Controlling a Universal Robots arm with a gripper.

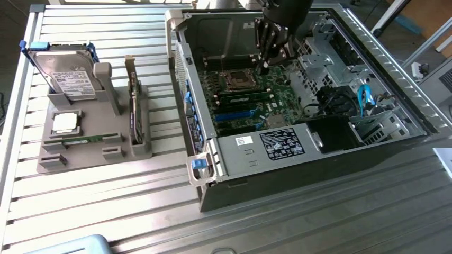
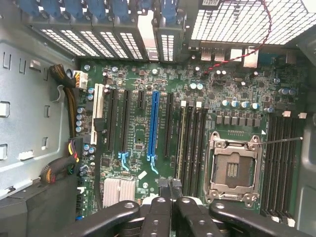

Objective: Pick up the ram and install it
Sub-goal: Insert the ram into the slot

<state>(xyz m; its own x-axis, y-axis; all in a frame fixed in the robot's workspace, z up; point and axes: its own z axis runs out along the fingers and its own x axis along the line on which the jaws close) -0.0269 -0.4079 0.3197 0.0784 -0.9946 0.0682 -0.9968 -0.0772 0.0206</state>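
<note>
- Slatted metal table (image 1: 106, 32) carries everything. An open computer case (image 1: 282, 174) lies on its side towards the exterior view's right.
- Motherboard (image 2: 237, 94) is exposed inside the case, with the empty CPU socket (image 2: 233, 168) between two banks of long memory slots.
- Grey holder (image 1: 106, 106) stands well apart from the case, on the exterior view's left. It holds a silver hard drive (image 1: 67, 76) and an upright card.
- Gripper (image 1: 263, 64) hangs inside the case, just above the board near the socket. Its fingers (image 2: 153, 217) are drawn narrow, almost together. A thin dark sliver shows at the gap, but nothing is held.
- The ram (image 1: 247, 97) reads as the long green stick lying along the slots beside the socket, near the fingertips. Whether it is fully seated cannot be judged from here.
- A second green stick (image 1: 74, 139) lies low in the holder.
- Handling judgement:
  - The ram looks light, thin and stiff, but it would be fragile at the chips and along the contact edge.
  - It is best pinched across the two flat faces near mid-length, or by the short ends.
  - The faces look smooth, so it could slip or tilt under a light pinch.
</note>
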